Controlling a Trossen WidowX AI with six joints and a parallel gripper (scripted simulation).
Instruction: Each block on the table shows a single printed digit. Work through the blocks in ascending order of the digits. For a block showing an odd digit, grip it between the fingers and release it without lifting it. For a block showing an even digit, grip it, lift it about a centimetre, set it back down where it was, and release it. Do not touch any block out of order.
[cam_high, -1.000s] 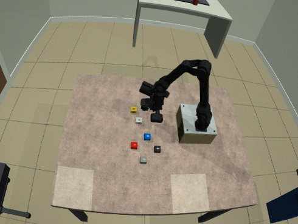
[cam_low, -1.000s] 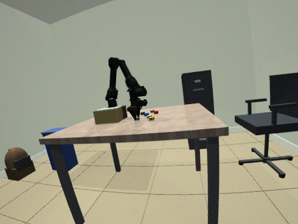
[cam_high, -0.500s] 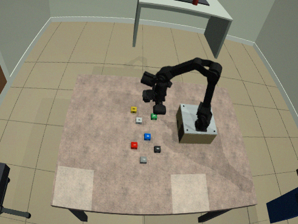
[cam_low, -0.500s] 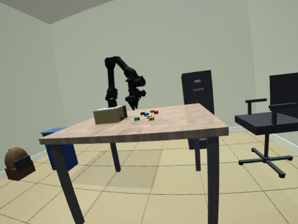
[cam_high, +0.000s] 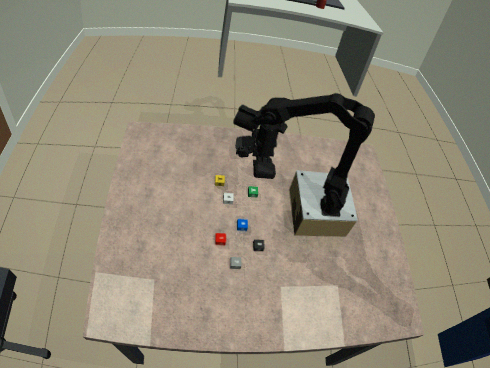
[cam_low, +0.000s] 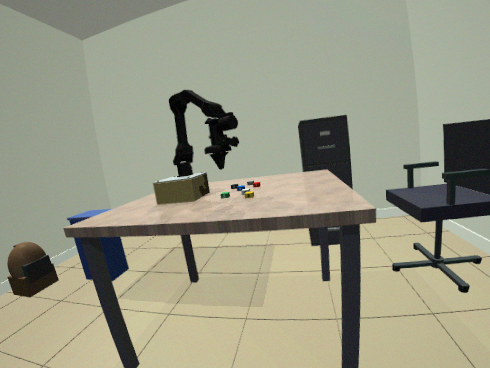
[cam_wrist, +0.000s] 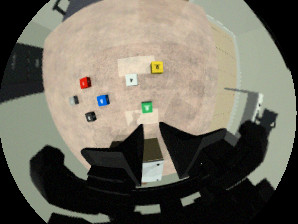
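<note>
Claw is hanging well above the counter, its fingers standing close together with nothing between them. Seven small blocks are sitting on the counter beneath and ahead of it: green block nearest the claw, white block and yellow block beside that, then blue block, red block, black block and grey block farther out, all apart from one another
</note>
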